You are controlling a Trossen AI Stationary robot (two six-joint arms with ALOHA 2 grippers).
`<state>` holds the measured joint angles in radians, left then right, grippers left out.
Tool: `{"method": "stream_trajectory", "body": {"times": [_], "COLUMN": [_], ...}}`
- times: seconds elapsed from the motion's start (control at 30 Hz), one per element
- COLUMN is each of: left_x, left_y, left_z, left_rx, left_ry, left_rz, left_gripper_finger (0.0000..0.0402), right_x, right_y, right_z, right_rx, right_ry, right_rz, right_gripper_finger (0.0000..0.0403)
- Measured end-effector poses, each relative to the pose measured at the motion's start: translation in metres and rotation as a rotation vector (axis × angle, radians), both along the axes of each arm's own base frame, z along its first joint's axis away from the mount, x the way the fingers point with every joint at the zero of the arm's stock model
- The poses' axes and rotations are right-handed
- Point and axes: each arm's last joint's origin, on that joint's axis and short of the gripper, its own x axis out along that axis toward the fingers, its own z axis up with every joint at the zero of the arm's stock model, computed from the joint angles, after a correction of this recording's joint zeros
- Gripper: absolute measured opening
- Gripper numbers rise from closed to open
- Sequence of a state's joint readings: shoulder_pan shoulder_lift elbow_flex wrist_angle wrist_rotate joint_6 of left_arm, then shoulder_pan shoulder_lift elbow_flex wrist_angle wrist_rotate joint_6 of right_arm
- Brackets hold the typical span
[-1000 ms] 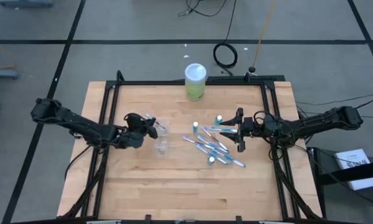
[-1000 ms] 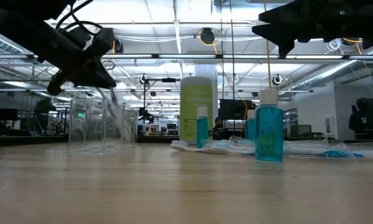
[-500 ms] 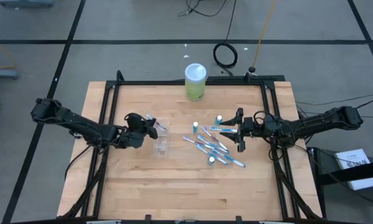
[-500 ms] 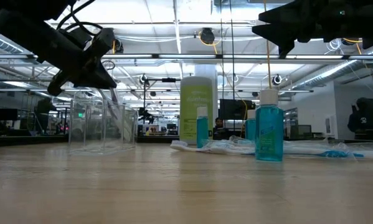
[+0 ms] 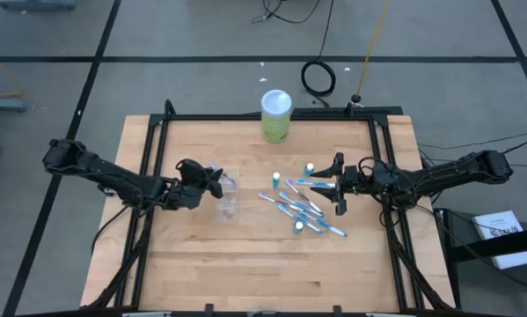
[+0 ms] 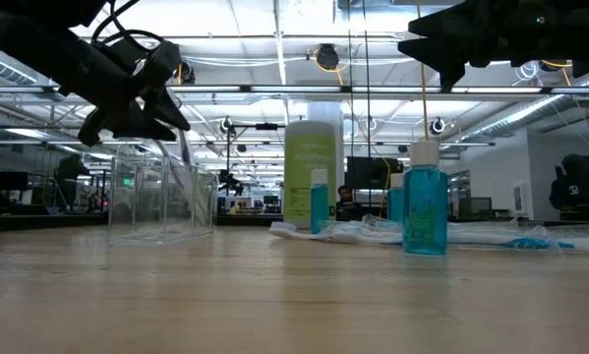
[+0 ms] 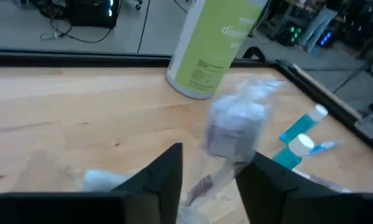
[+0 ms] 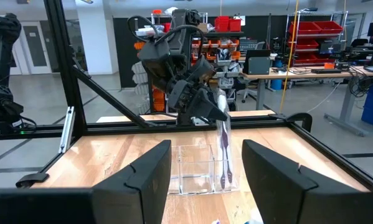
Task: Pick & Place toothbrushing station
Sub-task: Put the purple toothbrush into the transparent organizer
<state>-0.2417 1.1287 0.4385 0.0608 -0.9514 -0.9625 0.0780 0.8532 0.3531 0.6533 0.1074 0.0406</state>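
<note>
My left gripper [image 5: 212, 180] is opening around a slim toothbrush in a clear wrapper [image 8: 224, 146], over the small clear plastic cup [image 5: 229, 208] at the table's left middle. The cup stands upright on its base [image 6: 161, 192]. My right gripper [image 5: 338, 185] is open and empty, and hovers above the right edge of the pile of blue-and-white toothbrushes [image 5: 298, 204]. Three white-capped teal tubes [image 6: 425, 211] stand upright among them. My left gripper is releasing the wrapped toothbrush from between its two fingers, near its upper end [image 8: 218, 111]. The fingers slant downward from the table's left. The toothbrush extends below them, nearly upright, with its lower end [image 8: 225, 180] inside the clear cup. I cannot tell whether it touches the cup's bottom.
A large green canister with a white lid [image 5: 276, 115] stands at the table's far edge, behind the cup and the pile. A black frame rail [image 5: 272, 115] runs around the wooden table. Bare wood lies toward the near edge.
My left gripper has begun to open around the wrapped toothbrush over the cup.
</note>
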Motion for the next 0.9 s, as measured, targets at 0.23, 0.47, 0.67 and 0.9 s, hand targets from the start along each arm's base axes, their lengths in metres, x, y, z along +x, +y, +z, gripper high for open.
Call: {"method": "stream_trajectory", "body": {"times": [0.23, 0.47, 0.67, 0.9], "left_x": [-0.004, -0.015, -0.021, -0.031], "left_y": [0.000, 0.003, 0.004, 0.007], "left_z": [0.010, 0.030, 0.040, 0.052], "left_rx": [0.033, 0.087, 0.093, 0.184], "left_ry": [0.017, -0.022, -0.067, -0.022], "left_rz": [-0.075, -0.105, -0.108, -0.131], "left_gripper_finger": [0.0199, 0.0206, 0.0194, 0.0180], "right_x": [0.000, 0.000, 0.000, 0.000], "right_y": [0.000, 0.000, 0.000, 0.000], "right_z": [0.000, 0.000, 0.000, -0.001], "right_rx": [0.000, 0.000, 0.000, -0.002], "right_ry": [0.000, 0.000, 0.000, 0.008], "right_rz": [0.003, 0.004, 0.004, 0.004], "right_gripper_finger": [0.0187, 0.0187, 0.0187, 0.0187]}}
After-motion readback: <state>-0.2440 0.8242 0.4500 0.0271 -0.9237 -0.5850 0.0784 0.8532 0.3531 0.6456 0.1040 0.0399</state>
